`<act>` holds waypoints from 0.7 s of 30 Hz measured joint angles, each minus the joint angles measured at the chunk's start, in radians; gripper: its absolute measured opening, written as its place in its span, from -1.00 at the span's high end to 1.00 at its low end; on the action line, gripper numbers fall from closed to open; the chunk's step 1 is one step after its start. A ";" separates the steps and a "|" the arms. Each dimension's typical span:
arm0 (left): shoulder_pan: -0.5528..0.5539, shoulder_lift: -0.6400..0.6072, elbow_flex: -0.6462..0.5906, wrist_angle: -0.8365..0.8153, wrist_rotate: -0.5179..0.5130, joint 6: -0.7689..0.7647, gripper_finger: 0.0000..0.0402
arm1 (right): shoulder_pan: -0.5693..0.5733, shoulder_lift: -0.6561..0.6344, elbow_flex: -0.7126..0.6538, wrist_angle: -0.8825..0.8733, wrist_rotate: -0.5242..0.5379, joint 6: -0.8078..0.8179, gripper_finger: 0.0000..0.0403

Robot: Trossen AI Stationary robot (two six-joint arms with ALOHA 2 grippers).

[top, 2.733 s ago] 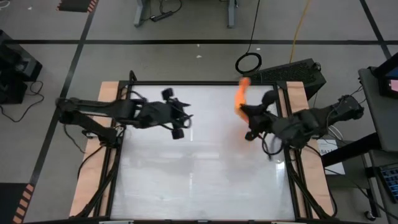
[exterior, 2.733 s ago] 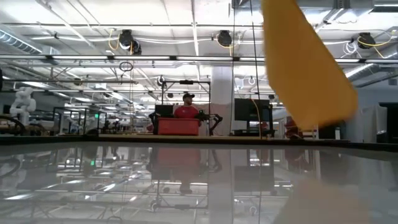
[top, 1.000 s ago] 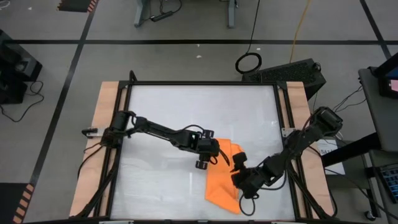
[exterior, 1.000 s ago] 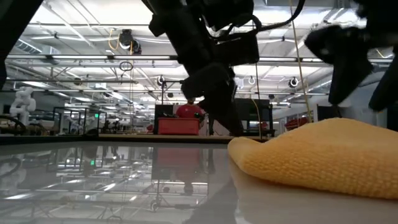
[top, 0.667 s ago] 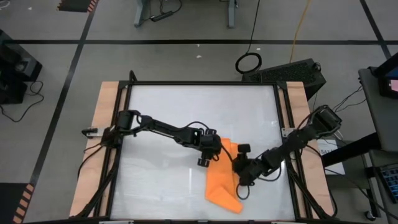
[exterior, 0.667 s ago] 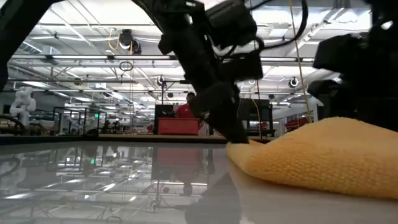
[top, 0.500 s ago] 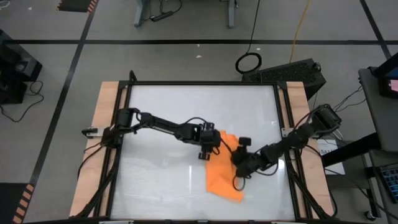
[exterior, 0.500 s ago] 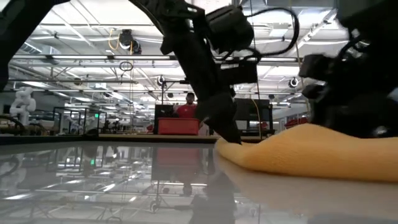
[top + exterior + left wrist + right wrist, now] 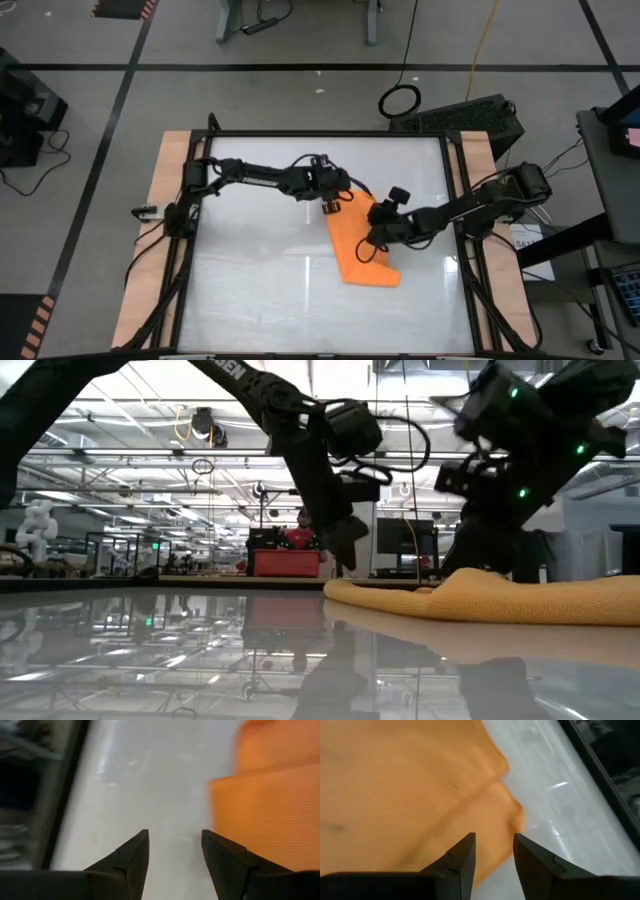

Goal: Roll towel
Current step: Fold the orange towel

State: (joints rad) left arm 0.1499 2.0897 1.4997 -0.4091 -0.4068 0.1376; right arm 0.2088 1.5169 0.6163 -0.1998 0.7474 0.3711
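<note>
The towel (image 9: 362, 243) lies spread almost flat on the white surface (image 9: 260, 290), right of its middle and nearer the right edge than the left, with a shallow fold running across it and one end slightly humped. The left gripper (image 9: 331, 204) sits at the towel's far corner, its fingers (image 9: 131, 857) parted with only bare surface between them, the cloth's edge just beside one tip. The right gripper (image 9: 372, 243) is over the towel's right side, fingers (image 9: 461, 858) a narrow gap apart above the cloth and holding nothing.

This looks like light, limp terry that will sag and crease wherever it is lifted, and it may slide on the glossy surface instead of curling. I would pinch one short edge at both corners, so the first turn starts evenly.
</note>
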 joint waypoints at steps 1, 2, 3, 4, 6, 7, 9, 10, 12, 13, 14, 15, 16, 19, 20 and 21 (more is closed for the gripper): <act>-0.008 -0.002 0.000 0.000 0.039 -0.001 0.07 | 0.009 -0.020 0.000 -0.001 -0.015 -0.009 0.39; -0.016 -0.002 0.000 -0.001 0.082 0.001 0.07 | 0.021 -0.039 0.000 -0.001 -0.039 -0.017 0.39; -0.027 -0.002 0.000 0.000 0.128 0.005 0.07 | 0.034 -0.059 0.000 0.001 -0.066 -0.028 0.39; -0.038 -0.002 0.000 0.006 0.176 0.008 0.07 | 0.046 -0.079 0.000 0.005 -0.110 -0.042 0.39; -0.061 0.003 0.000 0.032 0.251 0.028 0.07 | 0.069 -0.107 0.000 0.015 -0.247 -0.083 0.39; -0.072 0.007 0.000 0.040 0.269 0.039 0.07 | 0.079 -0.112 0.000 0.028 -0.330 -0.097 0.39; -0.094 0.020 -0.001 0.045 0.273 0.063 0.07 | 0.095 -0.114 0.000 0.055 -0.473 -0.106 0.39; -0.101 0.027 -0.002 0.054 0.273 0.079 0.07 | 0.101 -0.109 0.000 0.083 -0.531 -0.109 0.39; -0.112 0.038 -0.002 0.088 0.273 0.091 0.07 | 0.114 -0.090 0.002 0.142 -0.615 -0.117 0.39; -0.114 0.047 -0.001 0.103 0.273 0.095 0.07 | 0.120 -0.078 0.001 0.159 -0.642 -0.121 0.39; -0.114 0.057 0.000 0.118 0.273 0.097 0.07 | 0.124 -0.065 0.001 0.178 -0.659 -0.121 0.39; -0.114 0.069 0.000 0.124 0.274 0.097 0.07 | 0.124 -0.054 0.001 0.197 -0.675 -0.122 0.39; -0.113 0.084 0.000 0.126 0.275 0.097 0.07 | 0.125 -0.043 0.001 0.206 -0.677 -0.121 0.39; -0.110 0.109 0.002 0.145 0.289 0.094 0.07 | 0.126 -0.015 0.001 0.235 -0.708 -0.109 0.39; -0.110 0.116 0.004 0.153 0.291 0.094 0.07 | 0.126 -0.009 0.001 0.242 -0.722 -0.105 0.39; -0.110 0.122 0.005 0.158 0.292 0.093 0.07 | 0.127 -0.004 0.001 0.243 -0.727 -0.100 0.39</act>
State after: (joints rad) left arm 0.0395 2.2118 1.5043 -0.2513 -0.1147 0.2306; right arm 0.3359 1.5131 0.6174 0.0429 0.0203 0.2716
